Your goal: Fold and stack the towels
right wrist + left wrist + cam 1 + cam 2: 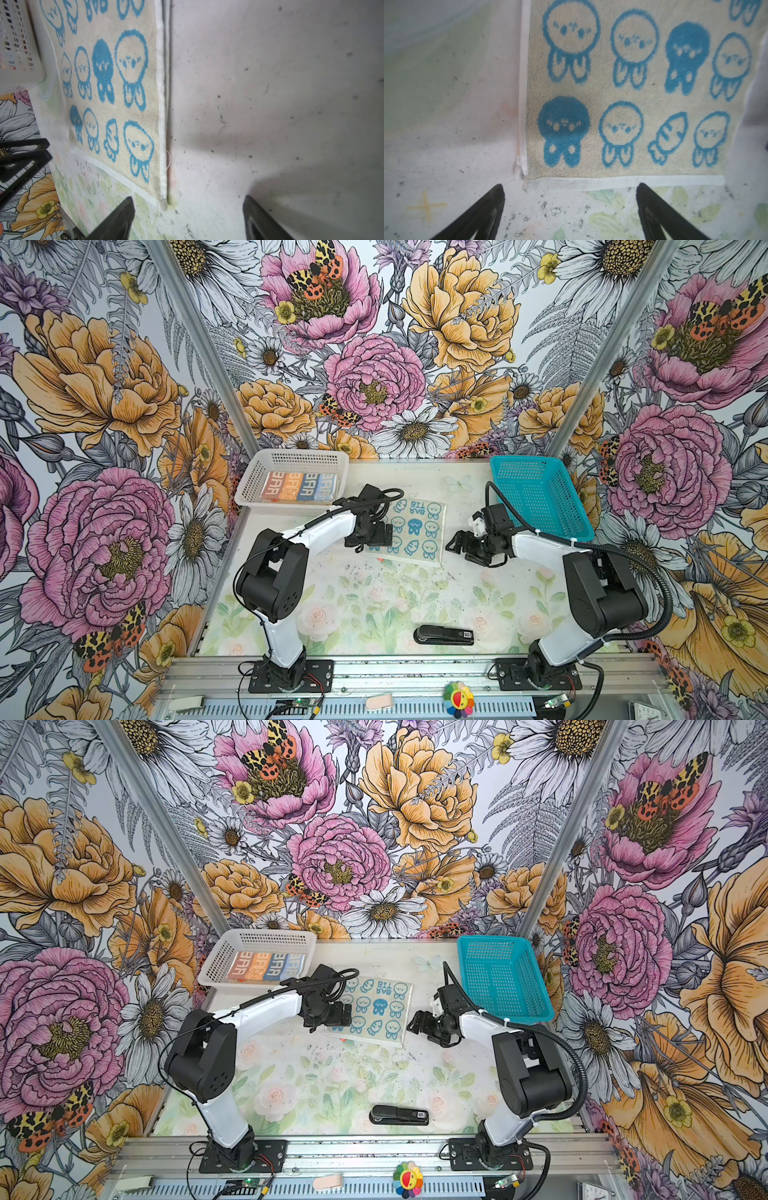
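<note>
A cream towel (413,531) (378,1011) with blue bunnies and carrots lies folded at the table's middle back. A folded striped towel (299,487) (266,966) lies in the white basket. My left gripper (362,548) (570,187) hovers at the cream towel's (623,93) near left corner, open, with bare table between its fingers. Just off the cream towel's (108,99) near right corner stands my right gripper (452,545) (188,198), also open and holding nothing. Neither gripper touches the cloth.
The white basket (251,489) (216,965) stands at the back left, close to the towel's far left corner. A teal basket (536,493) (503,977) stands at the back right behind my right arm. A black stapler (444,635) (399,1115) lies near the front edge.
</note>
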`<action>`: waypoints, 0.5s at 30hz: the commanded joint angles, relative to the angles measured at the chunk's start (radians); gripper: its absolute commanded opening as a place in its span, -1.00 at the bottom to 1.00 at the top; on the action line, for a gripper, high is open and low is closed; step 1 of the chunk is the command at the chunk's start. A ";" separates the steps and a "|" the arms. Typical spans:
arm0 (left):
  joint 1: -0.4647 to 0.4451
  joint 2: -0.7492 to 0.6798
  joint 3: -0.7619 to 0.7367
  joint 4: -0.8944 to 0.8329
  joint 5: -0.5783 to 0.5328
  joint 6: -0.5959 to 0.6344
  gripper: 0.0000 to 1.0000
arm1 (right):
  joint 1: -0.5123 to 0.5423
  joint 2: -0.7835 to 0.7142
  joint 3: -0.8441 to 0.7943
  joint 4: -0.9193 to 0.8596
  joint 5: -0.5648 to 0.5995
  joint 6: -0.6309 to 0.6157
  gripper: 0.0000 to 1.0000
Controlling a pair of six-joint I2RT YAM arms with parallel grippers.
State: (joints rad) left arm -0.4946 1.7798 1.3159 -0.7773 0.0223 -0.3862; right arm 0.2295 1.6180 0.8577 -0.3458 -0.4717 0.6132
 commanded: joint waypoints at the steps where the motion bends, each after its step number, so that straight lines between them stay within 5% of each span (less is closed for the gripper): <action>1: 0.014 -0.051 0.098 -0.040 0.025 0.019 0.98 | -0.008 -0.041 0.086 -0.002 -0.024 0.019 0.95; 8: 0.094 0.024 0.256 0.068 0.216 -0.080 0.98 | -0.013 0.090 0.333 0.044 -0.057 0.079 0.99; 15: 0.137 0.278 0.438 0.219 0.331 -0.213 0.98 | -0.018 0.342 0.483 0.393 -0.156 0.332 0.98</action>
State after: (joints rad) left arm -0.3672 1.9701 1.7016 -0.6235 0.2676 -0.5282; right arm 0.2165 1.8652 1.3144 -0.1287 -0.5709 0.8032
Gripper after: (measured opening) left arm 0.990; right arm 0.992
